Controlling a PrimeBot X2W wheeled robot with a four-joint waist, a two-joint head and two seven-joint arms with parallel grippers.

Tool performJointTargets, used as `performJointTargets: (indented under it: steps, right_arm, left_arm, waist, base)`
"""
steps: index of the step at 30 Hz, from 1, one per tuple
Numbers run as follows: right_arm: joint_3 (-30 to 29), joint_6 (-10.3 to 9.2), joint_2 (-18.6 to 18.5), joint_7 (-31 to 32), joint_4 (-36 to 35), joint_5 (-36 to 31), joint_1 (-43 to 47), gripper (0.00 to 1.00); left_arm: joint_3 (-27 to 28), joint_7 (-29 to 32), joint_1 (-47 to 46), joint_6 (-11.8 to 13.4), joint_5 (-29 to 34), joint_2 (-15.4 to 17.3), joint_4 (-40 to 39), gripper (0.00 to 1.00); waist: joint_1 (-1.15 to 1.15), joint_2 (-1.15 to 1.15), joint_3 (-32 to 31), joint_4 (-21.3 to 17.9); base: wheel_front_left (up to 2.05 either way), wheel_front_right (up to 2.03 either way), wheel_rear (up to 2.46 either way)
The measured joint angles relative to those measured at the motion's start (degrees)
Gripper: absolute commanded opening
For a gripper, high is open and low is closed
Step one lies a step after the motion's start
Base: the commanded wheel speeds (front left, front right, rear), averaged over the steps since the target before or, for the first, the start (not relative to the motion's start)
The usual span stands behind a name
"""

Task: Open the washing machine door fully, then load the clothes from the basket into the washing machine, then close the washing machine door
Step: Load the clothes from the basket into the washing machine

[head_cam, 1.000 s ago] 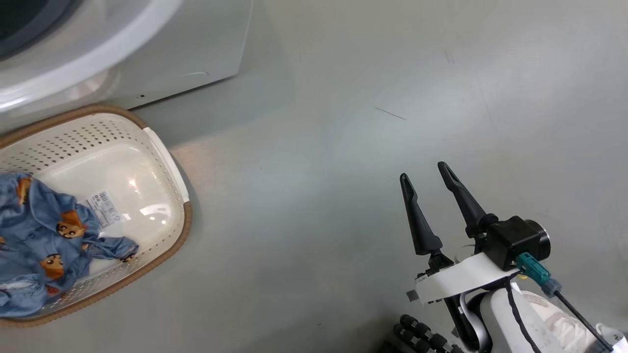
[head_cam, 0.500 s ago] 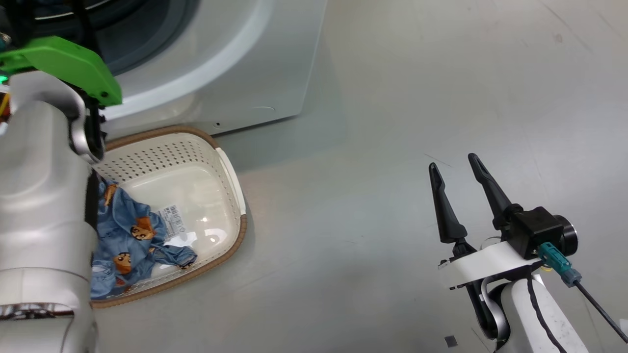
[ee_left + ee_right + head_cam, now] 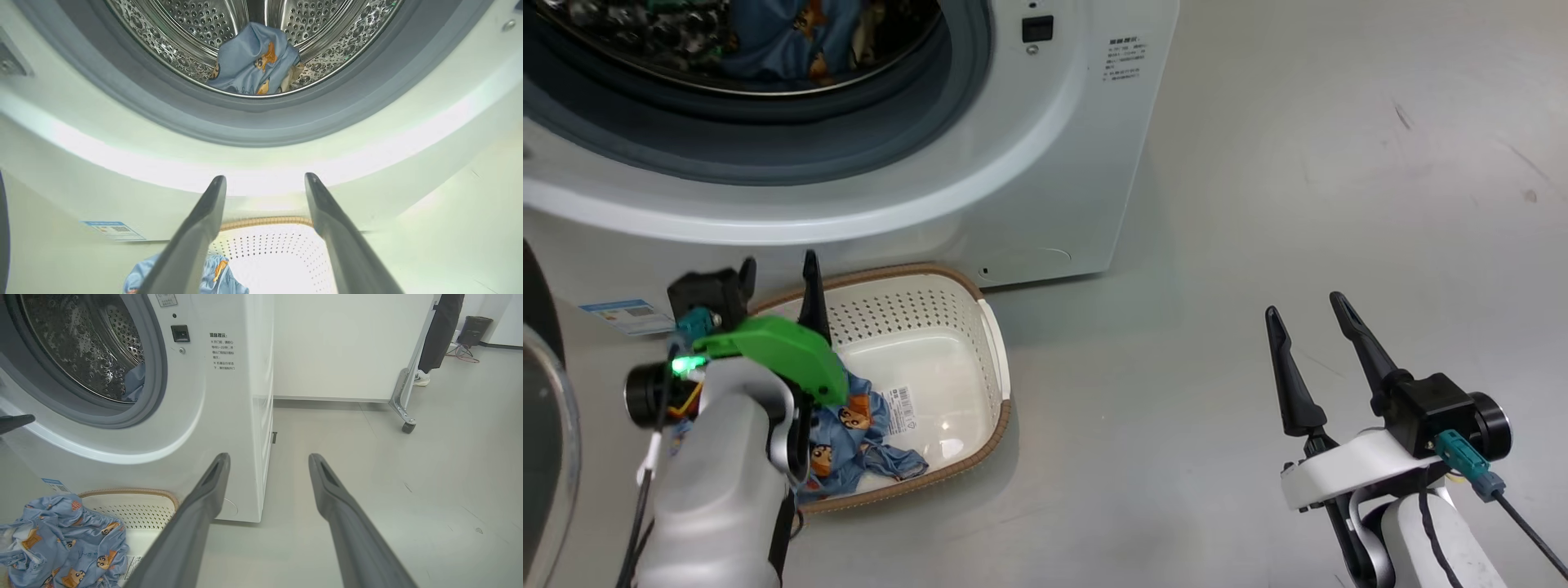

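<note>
Hovering over the basket (image 3: 999, 359), left gripper (image 3: 776, 268) has fingers spread, nothing between them; probably poised for the next pick. Right gripper (image 3: 1303, 309), 4 o'clock, fingers apart, idle above bare floor (image 3: 1258, 163). Washing machine door (image 3: 543, 425) swung wide at 8.

Left wrist view: perforated steel drum (image 3: 184, 24) at 12, some clothes (image 3: 255, 61) bunched soft inside. Smooth grey gasket (image 3: 261, 122) beneath. More fabric at 6, in the holed cream basket.

Right wrist view: crumpled printed clothes at 8. Glossy white washing machine (image 3: 229, 416) at 10.
</note>
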Motion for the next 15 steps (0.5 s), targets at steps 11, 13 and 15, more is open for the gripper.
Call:
performJointTargets:
  steps: [11, 13, 15]
  right_arm:
    - [-1.7, 0.63, -1.3, 0.0, 0.1, -0.7, 5.2, 1.00]
    - [-1.7, 0.93, -1.4, 0.0, 0.1, -0.7, 5.7, 1.00]
    - [-1.8, 1.03, -1.4, 0.0, 0.1, -0.7, 6.3, 1.00]
  left_arm:
    - [-0.8, -0.2, 14.5, -0.6, -1.1, 0.1, -6.2, 1.00]
    - [-0.1, -0.2, 16.9, -0.6, -1.1, 0.1, -9.4, 1.00]
    - [0.5, -0.2, 19.0, -0.6, -1.1, 0.2, -13.1, 1.00]
  waist:
    - [0.00, 0.00, -7.2, 4.3]
    - [0.00, 0.00, -8.4, 4.9]
    - [0.00, 0.00, -9.5, 5.4]
  base:
    - [0.00, 0.00, 0.00]
    - [0.00, 0.00, 0.00]
    - [0.00, 0.00, 0.00]
